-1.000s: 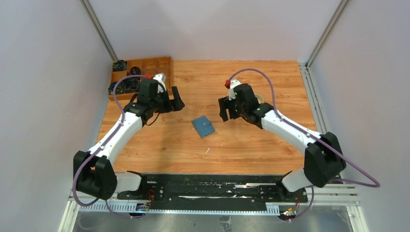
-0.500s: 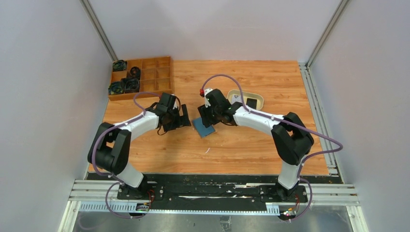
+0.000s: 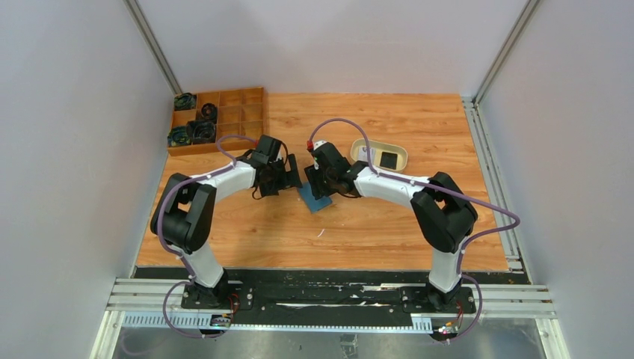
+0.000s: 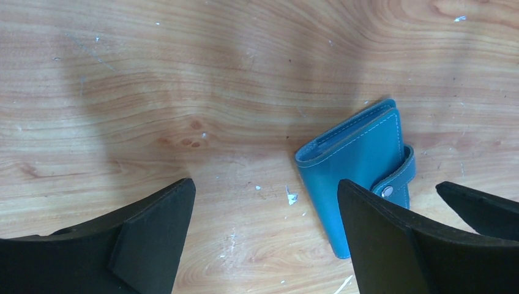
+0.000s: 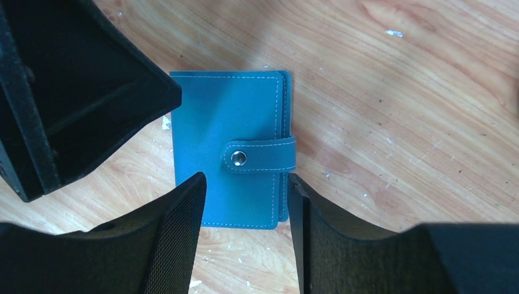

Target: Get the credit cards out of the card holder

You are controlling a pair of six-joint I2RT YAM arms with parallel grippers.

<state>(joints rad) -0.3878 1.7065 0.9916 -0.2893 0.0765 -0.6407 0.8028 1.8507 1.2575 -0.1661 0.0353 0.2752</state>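
The teal-blue card holder [image 3: 315,198] lies flat on the wooden table, folded closed with its snap strap fastened. No cards show. It also shows in the left wrist view [image 4: 361,162] and the right wrist view [image 5: 229,131]. My right gripper [image 3: 321,185] is open over it, and its fingers [image 5: 177,233] stand on either side of the holder's near end [image 5: 245,184]. My left gripper [image 3: 290,179] is open and empty just left of the holder [image 4: 263,196], with its right finger [image 4: 392,245] over the holder's edge.
A cream oval tray [image 3: 366,147] with a small dark square in it stands to the back right of the holder. A wooden compartment box [image 3: 232,112] with dark round parts sits at the back left. The two grippers are close together.
Both arms have swung in from apart to the holder. In the last half second the left gripper moved right, closer to the holder, and the right gripper settled over it.
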